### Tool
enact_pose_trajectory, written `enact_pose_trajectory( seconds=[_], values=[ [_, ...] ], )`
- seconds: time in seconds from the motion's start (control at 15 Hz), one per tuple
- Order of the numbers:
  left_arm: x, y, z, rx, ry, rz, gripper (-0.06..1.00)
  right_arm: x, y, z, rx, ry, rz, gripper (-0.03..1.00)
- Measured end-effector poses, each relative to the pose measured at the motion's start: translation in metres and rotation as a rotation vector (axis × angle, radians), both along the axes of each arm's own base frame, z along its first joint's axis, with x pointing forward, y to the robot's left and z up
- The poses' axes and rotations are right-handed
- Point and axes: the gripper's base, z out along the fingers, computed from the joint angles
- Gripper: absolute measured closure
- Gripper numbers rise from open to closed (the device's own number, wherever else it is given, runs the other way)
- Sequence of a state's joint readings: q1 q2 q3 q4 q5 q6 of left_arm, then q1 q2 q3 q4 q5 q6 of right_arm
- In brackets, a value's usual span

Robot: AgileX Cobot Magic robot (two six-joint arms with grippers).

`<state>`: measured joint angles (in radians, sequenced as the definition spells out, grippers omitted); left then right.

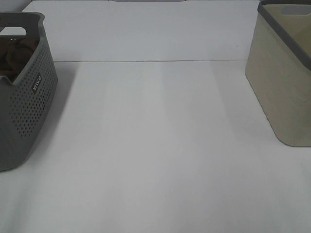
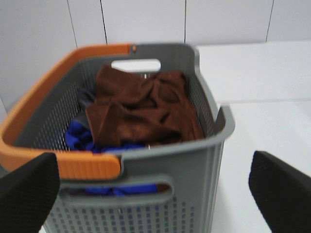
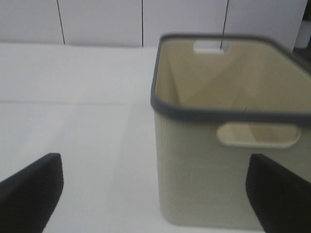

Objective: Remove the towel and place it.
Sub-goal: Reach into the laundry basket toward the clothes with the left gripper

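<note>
Nothing done: reddish-brown plush towel sits in grey perforated basket beyond released left fingers; right fingers released too.

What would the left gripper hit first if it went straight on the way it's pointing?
Likely the near wall of the grey basket, by its handle slot, rather than the towel inside; depth is unclear.

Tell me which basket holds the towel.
The grey perforated basket with the orange rim, on the left; the towel lies inside. The beige basket looks empty.

Grey basket left, beige basket right.
</note>
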<state>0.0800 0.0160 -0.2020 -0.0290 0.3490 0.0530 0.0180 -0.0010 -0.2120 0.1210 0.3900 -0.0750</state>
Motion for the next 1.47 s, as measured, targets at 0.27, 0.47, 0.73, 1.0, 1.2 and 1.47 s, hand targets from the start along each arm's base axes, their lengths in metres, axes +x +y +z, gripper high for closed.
enact_pose_trajectory(
  seconds=[0.27, 0.47, 0.73, 1.0, 1.2, 1.47],
  values=[
    [-0.067, -0.006, 0.093, 0.005, 0.037, -0.012, -0.05, -0.055, 0.003, 0.082, -0.022, -0.003, 0.042, -0.01],
    [-0.083, -0.008, 0.079, -0.009, 0.255, -0.019, -0.05, -0.055, 0.003, 0.068, -0.032, 0.129, 0.055, -0.01],
    [-0.072, -0.008, 0.057, -0.019, 0.349, -0.022, -0.05, -0.042, 0.002, 0.046, -0.042, 0.195, 0.043, -0.01],
    [-0.057, -0.008, 0.034, -0.036, 0.418, -0.033, -0.05, -0.041, 0.002, 0.046, -0.046, 0.19, 0.039, -0.01],
    [-0.053, -0.008, 0.033, -0.042, 0.387, -0.039, -0.05, -0.043, 0.002, 0.046, -0.051, 0.199, 0.037, -0.01],
    [-0.052, -0.008, 0.031, -0.045, 0.394, -0.042, -0.05, -0.051, 0.002, 0.048, -0.058, 0.267, 0.046, -0.01]
  ],
)
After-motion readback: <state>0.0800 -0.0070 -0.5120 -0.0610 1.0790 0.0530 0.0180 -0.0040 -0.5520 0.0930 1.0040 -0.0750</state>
